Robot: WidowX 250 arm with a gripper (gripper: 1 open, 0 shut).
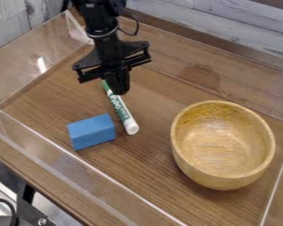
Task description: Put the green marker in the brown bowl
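Note:
The green marker (121, 112) lies flat on the wooden table at centre left, its green cap pointing up and left. My black gripper (118, 87) points steeply down over that capped end, fingers pressed together into one column and shut with nothing between them. I cannot tell whether the tip touches the marker. The brown bowl (177, 141) stands empty at the lower right, well apart from both the marker and the gripper.
A blue rectangular block (91, 131) lies just left of the marker's lower end. Clear plastic walls (26, 53) fence in the tabletop on all sides. Bare wood lies between the marker and the bowl.

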